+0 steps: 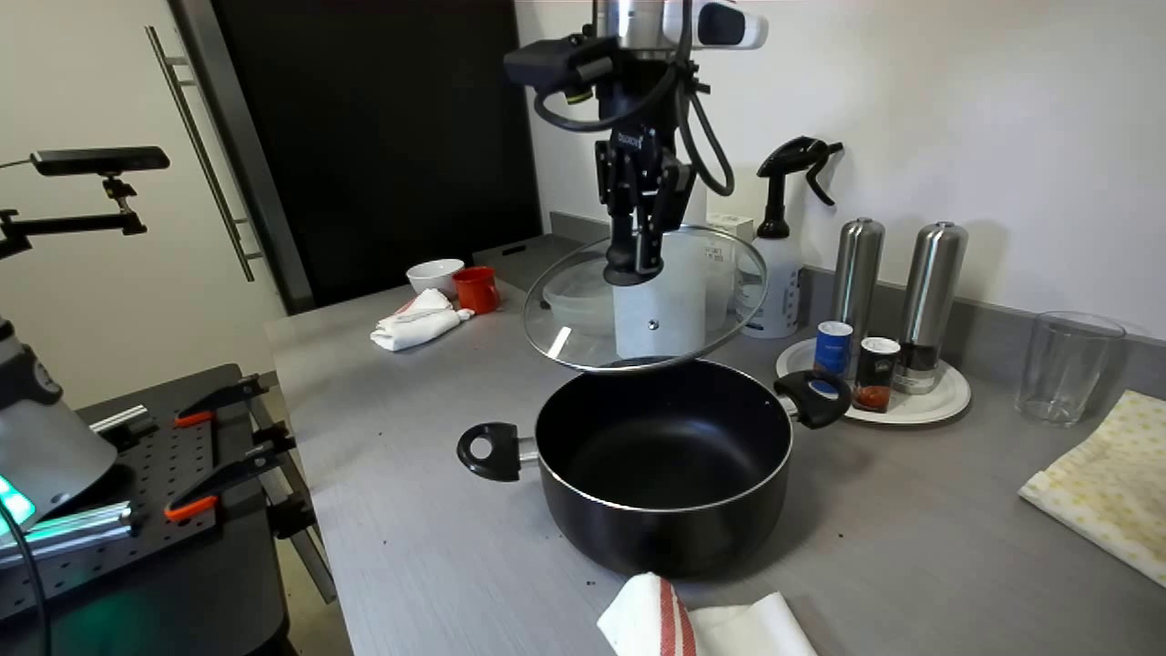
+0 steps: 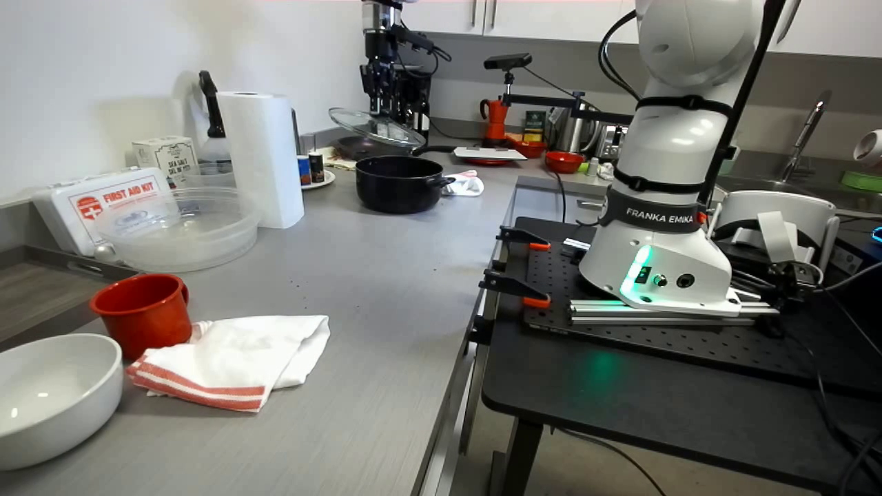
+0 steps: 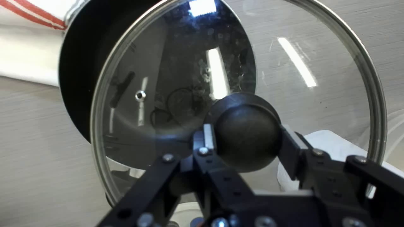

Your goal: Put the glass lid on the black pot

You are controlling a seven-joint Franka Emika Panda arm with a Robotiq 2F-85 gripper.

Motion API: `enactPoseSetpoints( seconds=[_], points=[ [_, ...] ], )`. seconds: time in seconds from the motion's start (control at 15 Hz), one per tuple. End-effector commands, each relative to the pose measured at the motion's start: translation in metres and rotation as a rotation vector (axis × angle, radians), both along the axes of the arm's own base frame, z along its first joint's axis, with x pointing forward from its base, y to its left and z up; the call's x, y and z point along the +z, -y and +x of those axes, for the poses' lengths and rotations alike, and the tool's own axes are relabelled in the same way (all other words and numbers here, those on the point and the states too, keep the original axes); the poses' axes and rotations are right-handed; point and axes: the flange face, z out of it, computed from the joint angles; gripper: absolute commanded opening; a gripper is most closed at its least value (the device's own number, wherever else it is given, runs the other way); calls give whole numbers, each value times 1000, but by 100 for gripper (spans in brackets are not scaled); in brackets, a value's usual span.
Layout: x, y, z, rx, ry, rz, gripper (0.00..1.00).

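On the grey countertop stands the wide black pot, with the round clear glass lid tilted above and apart from it, the lid's round black knob held in the black two-fingered gripper. In an exterior view, a white, red-striped cloth lies just before the pot; behind the pot and to its right, a round white plate bears two tall silver grinders plus blue and black cylindrical containers, a clear glass tumbler standing farther right.
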Motion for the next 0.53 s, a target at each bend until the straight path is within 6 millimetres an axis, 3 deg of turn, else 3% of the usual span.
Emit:
enactPoseSetpoints(
  seconds=[0.0, 0.47],
  points=[
    [-4, 16, 6, -37, -27, 26, 25],
    [-34, 40, 6, -90, -87, 43, 25]
  ],
)
